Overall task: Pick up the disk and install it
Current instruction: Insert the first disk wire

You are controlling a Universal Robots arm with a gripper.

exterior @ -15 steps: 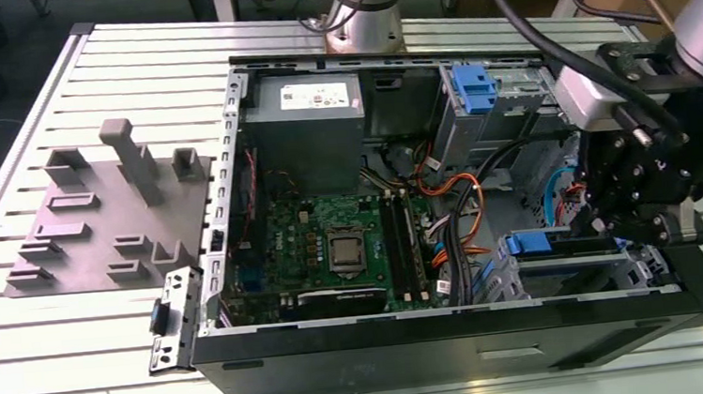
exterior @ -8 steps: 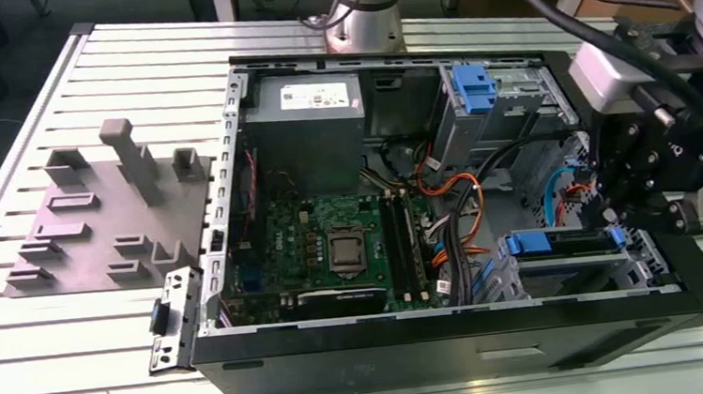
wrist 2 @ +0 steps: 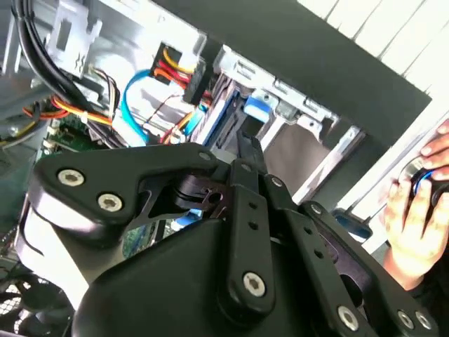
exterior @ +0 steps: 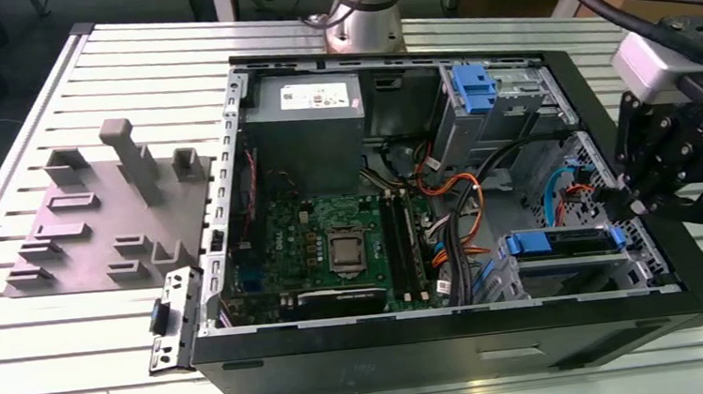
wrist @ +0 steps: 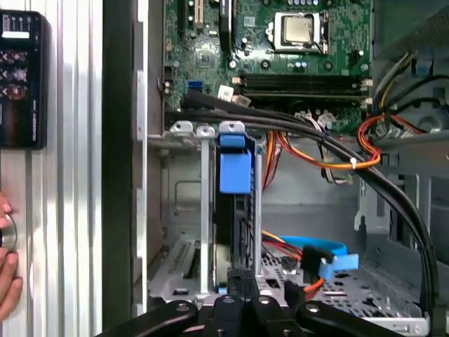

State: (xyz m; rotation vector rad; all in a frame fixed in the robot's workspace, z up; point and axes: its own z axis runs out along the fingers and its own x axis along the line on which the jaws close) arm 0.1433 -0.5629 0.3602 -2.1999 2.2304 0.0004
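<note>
The disk sits in the drive cage at the lower front corner of the open computer case, its blue carrier frame showing. In the first wrist view I look along the disk on edge between the cage's metal rails, its blue tab at the far end. My gripper hangs over the case's wall on the exterior view's right, right at the disk's near end. In both wrist views its black fingers lie together with no gap, the gripper pointing at the blue carrier.
Orange, red and blue cables run beside the cage, next to the motherboard. A blue clip sits in the upper bay. A grey fixture plate lies at the exterior view's left. A person's hand rests outside the case.
</note>
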